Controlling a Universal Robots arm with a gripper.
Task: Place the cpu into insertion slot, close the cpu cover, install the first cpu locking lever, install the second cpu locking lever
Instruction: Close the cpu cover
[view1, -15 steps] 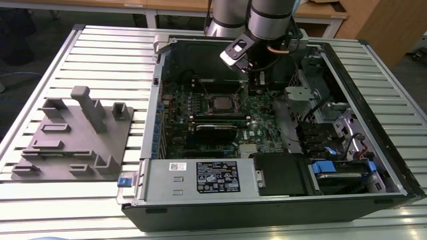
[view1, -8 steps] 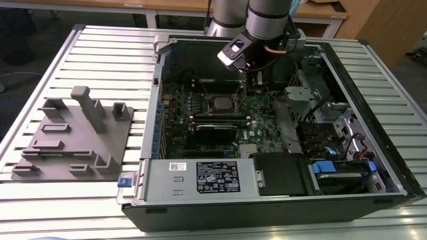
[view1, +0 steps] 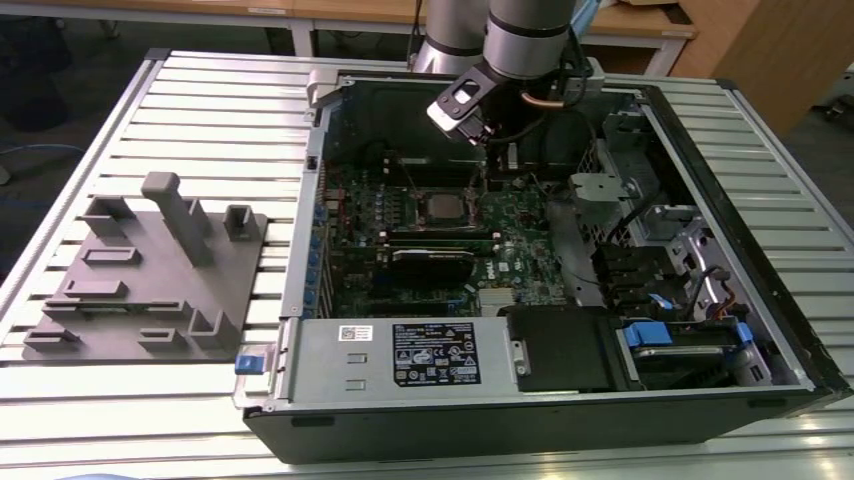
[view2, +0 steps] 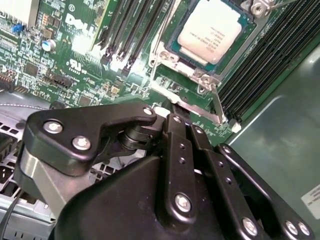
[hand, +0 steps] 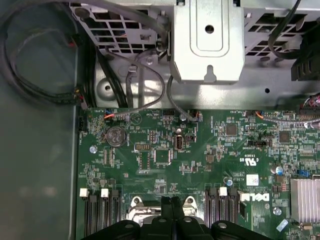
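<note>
Near the middle of the green circuit board, inside the open computer case, the cpu is seen seated in the insertion slot with its dull silver top facing up. The silvery frame of the cpu cover is laid around it. The gripper is held low over the board, just beside a corner of the slot. Its fingers are pressed together and nothing is caught between them. A thin silvery lever runs along the slot's edge close to the fingertips; whether it is touched cannot be told.

The slot is flanked on two sides by long black memory slots, which leave little room. A metal bracket and looped cables are crowded at the board's edge. A grey labelled power-supply box lies along the case's near wall. A grey moulded fixture rests on the slatted table, well apart from the case.
</note>
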